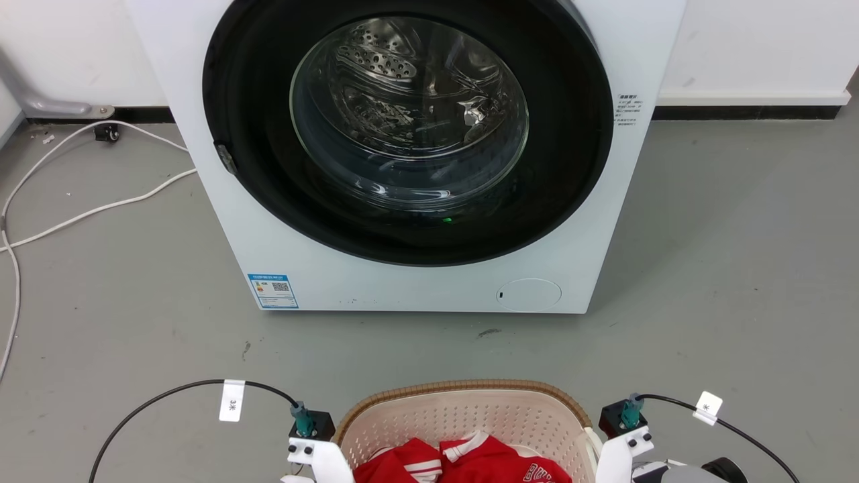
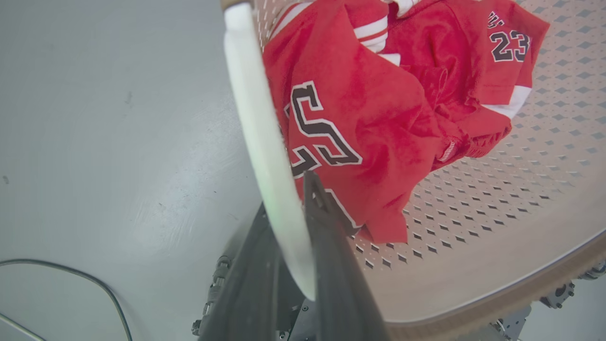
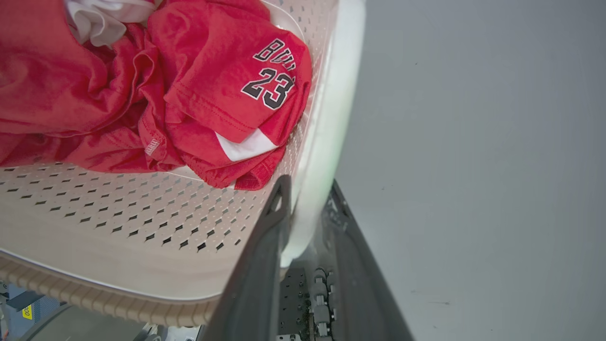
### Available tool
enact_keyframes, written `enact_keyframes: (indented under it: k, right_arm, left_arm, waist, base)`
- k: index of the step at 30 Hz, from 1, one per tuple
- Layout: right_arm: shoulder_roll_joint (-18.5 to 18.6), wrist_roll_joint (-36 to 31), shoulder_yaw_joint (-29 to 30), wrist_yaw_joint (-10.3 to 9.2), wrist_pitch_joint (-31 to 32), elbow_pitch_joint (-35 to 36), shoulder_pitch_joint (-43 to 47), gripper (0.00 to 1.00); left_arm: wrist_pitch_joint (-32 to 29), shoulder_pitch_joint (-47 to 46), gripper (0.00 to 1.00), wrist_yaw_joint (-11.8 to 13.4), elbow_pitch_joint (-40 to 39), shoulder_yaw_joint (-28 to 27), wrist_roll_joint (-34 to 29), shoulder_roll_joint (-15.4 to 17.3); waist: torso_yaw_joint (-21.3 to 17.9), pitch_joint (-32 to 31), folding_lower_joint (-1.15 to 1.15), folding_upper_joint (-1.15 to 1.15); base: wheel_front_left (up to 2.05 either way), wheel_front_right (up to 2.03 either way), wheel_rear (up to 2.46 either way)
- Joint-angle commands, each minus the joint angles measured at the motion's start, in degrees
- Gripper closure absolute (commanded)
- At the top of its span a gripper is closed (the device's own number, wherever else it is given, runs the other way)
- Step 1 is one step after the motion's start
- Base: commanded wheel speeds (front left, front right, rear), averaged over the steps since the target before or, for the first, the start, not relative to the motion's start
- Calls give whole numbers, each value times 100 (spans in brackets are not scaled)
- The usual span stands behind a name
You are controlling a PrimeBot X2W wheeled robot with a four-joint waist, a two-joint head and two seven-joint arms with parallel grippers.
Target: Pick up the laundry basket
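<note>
Grey floor (image 1: 738,268), laundry basket (image 1: 463,409) at 6 o'clock, left gripper (image 2: 286,194) and right gripper (image 3: 308,182) each clamped a white handle (image 2: 255,118); only lifting seemed left.

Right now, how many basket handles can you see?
2. The left handle runs between the left gripper's fingers; the right handle runs between the right gripper's fingers. None seems hidden.

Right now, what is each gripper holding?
Left gripper: closed on the left handle of the laundry basket.
Right gripper: closed on its right handle.
</note>
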State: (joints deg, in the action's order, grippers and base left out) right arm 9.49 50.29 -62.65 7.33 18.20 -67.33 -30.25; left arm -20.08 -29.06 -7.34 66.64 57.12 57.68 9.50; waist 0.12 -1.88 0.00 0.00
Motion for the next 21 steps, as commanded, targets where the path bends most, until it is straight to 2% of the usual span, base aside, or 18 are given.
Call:
enact_keyframes:
  k: [1, 21]
  right_arm:
    - [-59, 19, -78, 28, -25, 12, -64, 100]
    - [-7, 558, -617, 28, -79, -42, -161, 100]
  left_arm:
    - [-16, -85, 100, -16, -15, 52, 13, -17]
    - [-32, -99, 100, -16, 43, 388, 392, 14]
  waist:
    - [-1, 1, 0, 0]
    - [19, -9, 0, 0]
  base:
    - [0, 0, 0]
    - [0, 0, 0]
